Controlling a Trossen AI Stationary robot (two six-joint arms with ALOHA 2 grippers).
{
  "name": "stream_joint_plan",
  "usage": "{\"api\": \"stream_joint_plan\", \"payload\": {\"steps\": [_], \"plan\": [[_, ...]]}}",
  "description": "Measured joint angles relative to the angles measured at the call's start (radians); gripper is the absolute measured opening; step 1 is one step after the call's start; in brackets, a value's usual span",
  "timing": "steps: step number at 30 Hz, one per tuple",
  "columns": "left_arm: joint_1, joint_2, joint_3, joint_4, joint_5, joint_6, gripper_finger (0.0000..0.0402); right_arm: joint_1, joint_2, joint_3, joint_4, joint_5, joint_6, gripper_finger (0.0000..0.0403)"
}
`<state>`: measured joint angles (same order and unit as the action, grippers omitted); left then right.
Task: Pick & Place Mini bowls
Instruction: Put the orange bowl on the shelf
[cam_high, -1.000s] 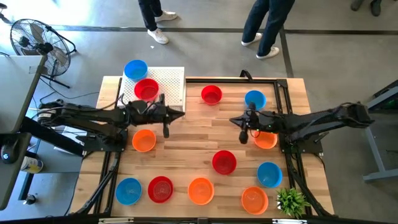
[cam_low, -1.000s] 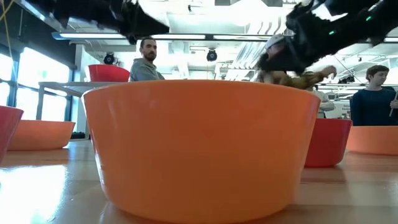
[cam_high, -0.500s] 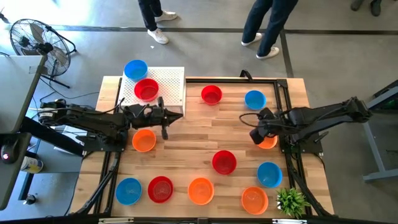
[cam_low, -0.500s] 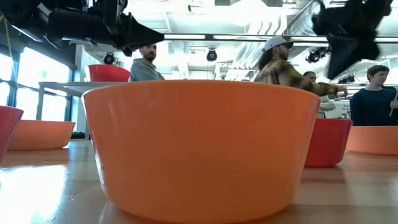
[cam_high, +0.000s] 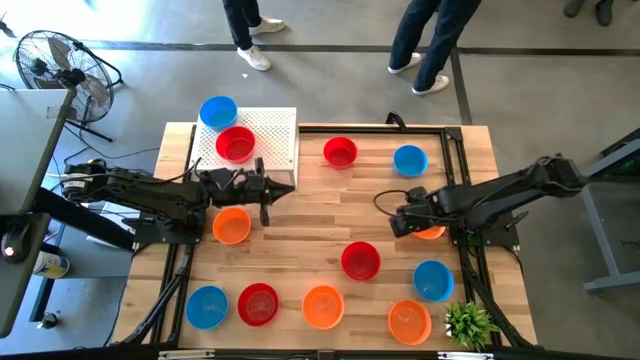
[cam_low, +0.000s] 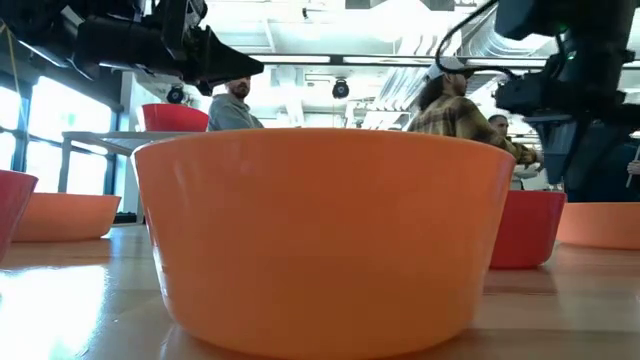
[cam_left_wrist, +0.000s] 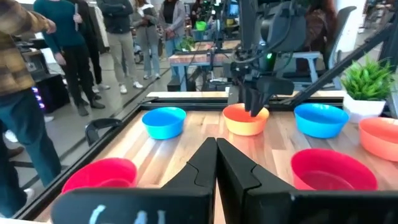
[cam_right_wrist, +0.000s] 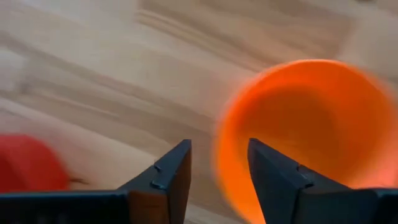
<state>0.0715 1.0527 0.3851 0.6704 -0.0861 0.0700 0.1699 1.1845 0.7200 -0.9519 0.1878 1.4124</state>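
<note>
Several mini bowls in red, blue and orange stand on the wooden table (cam_high: 300, 215). My right gripper (cam_high: 398, 222) is open and points down over the left rim of an orange bowl (cam_high: 432, 232) at the table's right. In the right wrist view the gripper (cam_right_wrist: 217, 149) straddles that bowl's (cam_right_wrist: 311, 124) rim. My left gripper (cam_high: 265, 208) is shut and holds nothing; it hovers just right of another orange bowl (cam_high: 232, 226) at the table's left. In the left wrist view its shut fingers (cam_left_wrist: 216, 155) point across the table at the right arm. My right gripper comes from above. One finger (cam_right_wrist: 273, 174) stands inside the orange bowl's rim (cam_right_wrist: 222, 155) and the other (cam_right_wrist: 177, 168) outside it. The bowl rests on the table. Whether a finger touches the rim I cannot tell.
A white perforated stand (cam_high: 275, 135) at the far left carries a red bowl (cam_high: 236, 143), with a blue bowl (cam_high: 218, 110) at its corner. A green plant (cam_high: 468, 322) stands at the near right corner. People's legs (cam_high: 430, 45) show beyond the far edge.
My right gripper has drawn back toward the table's right and near edges. It has tipped to point down and has come down over the left rim of the orange bowl. The bowls have stayed where they were.
</note>
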Motion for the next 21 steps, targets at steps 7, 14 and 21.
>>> {"api": "stream_joint_plan", "payload": {"steps": [7, 14, 21], "plan": [[0.0, 0.0, 0.0, -0.016, 0.002, -0.022, 0.0001, -0.038, 0.102, -0.017, 0.061, 0.002, 0.021, 0.0128], [0.0, 0.0, 0.0, -0.031, 0.018, -0.023, 0.0001, -0.079, 0.205, -0.016, 0.085, -0.037, -0.042, 0.0076], [0.0, 0.0, 0.0, -0.044, 0.017, -0.023, 0.0001, -0.091, 0.223, 0.017, 0.085, -0.024, -0.139, 0.0011]]}}
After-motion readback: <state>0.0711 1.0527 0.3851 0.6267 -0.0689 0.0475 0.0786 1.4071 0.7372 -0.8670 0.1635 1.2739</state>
